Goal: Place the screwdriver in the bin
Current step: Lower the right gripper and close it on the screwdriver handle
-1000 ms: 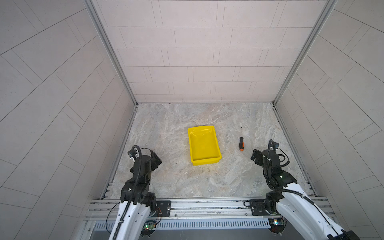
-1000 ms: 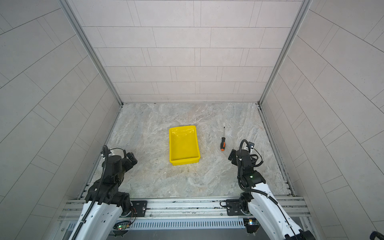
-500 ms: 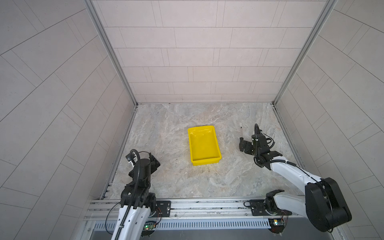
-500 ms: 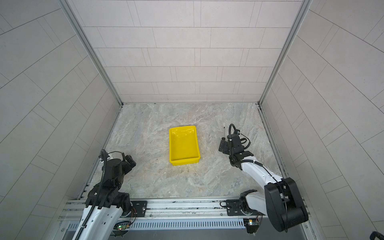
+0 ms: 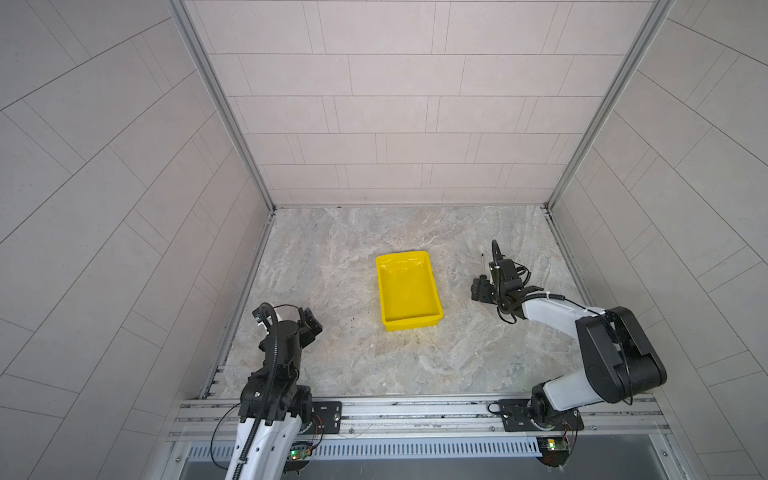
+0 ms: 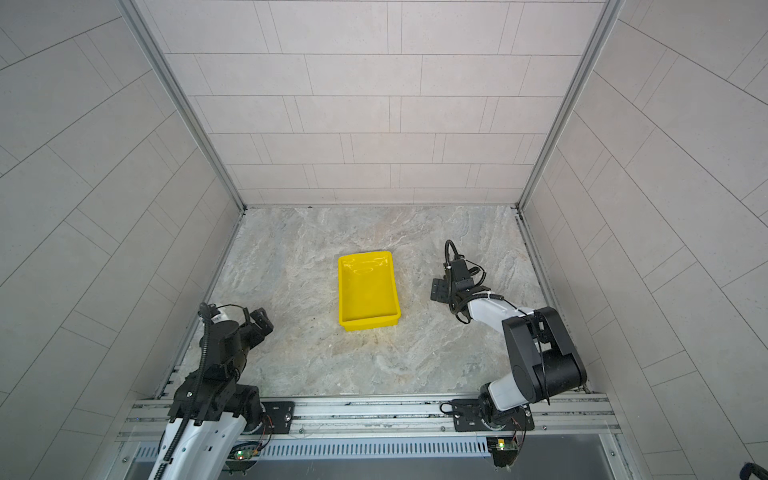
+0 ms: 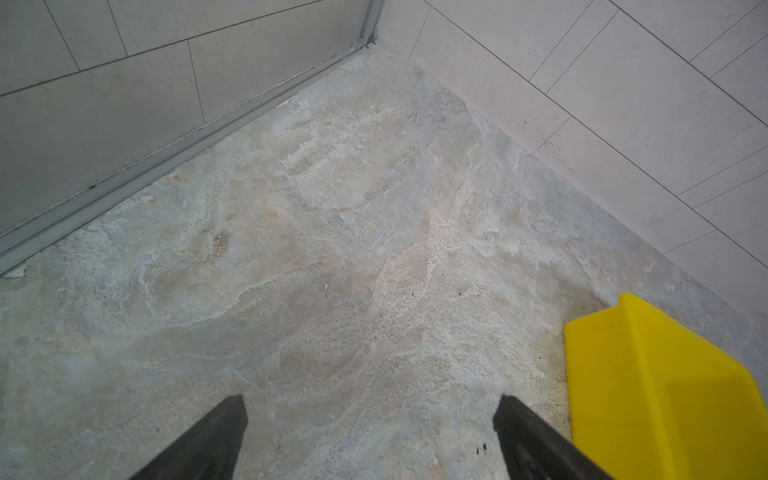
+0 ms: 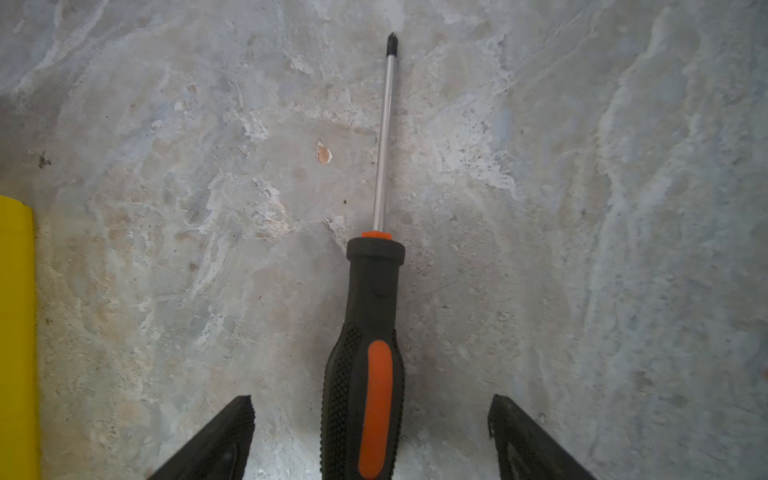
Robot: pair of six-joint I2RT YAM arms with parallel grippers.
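The screwdriver (image 8: 374,291) was seen lying flat on the marbled tabletop (image 5: 332,257), to the right of the bin (image 5: 411,323) and well apart from it, with its tip pointed toward the back wall (image 5: 407,124). The right gripper (image 8: 370,405) was lowered over the black-and-orange handle. Its 2 fingers were spread wide, 1 on either side, with a gap left between each finger and the handle, so nothing was gripped. The left gripper (image 7: 370,401) was held near the front left of the tabletop, likewise spread wide, with only bare tabletop seen between its fingers.
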